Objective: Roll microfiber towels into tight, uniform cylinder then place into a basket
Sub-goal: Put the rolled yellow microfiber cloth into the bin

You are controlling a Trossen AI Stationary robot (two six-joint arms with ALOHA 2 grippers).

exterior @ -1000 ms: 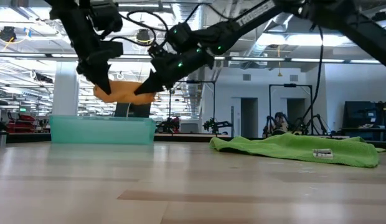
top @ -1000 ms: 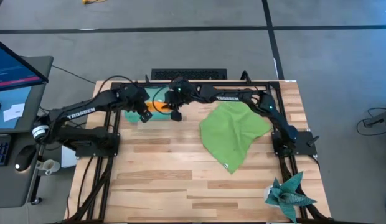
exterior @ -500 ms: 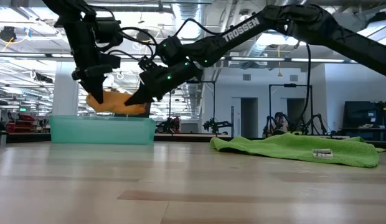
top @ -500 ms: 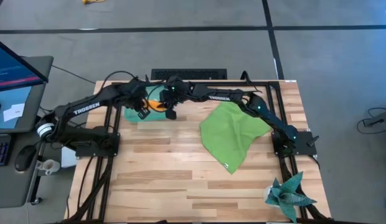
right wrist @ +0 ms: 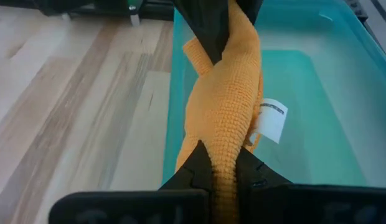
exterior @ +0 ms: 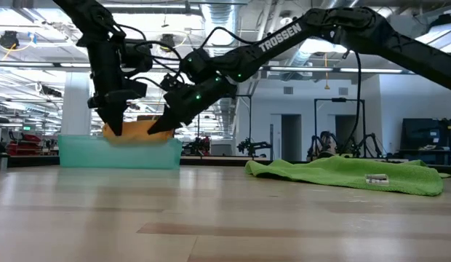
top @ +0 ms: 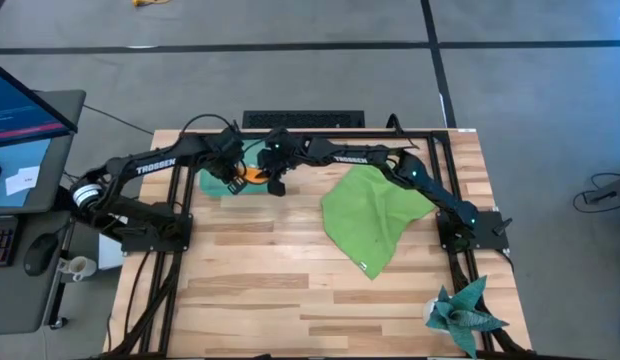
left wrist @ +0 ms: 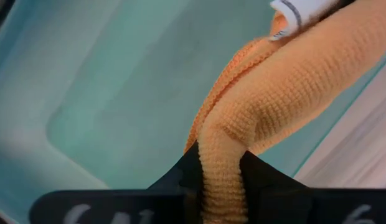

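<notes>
Towel work sits at the far left corner of the tabletop (top: 290,270) as I watch it. I have the orange towel (exterior: 138,129), rolled into a thick rope, strung between both arms over the basket (exterior: 116,153), its underside level with the basket's rim in the low view. The left gripper (top: 233,178) has its jaws clamped on one end of the roll; the left wrist view shows the orange cloth pinched between the dark fingers (left wrist: 174,180), with the teal floor of the basket behind it. The right gripper (top: 273,181) has its jaws clamped on the other end, at the basket's right side; its wrist view shows the roll running away from its fingers (right wrist: 258,177) toward the other arm, with a white label (right wrist: 271,119) hanging off the cloth above the basket floor.

I see the green towel (top: 375,212) lying loosely spread on the right half of the tabletop, well apart from the basket. A spiky teal star-shaped object (top: 465,310) sits at the near right corner.
</notes>
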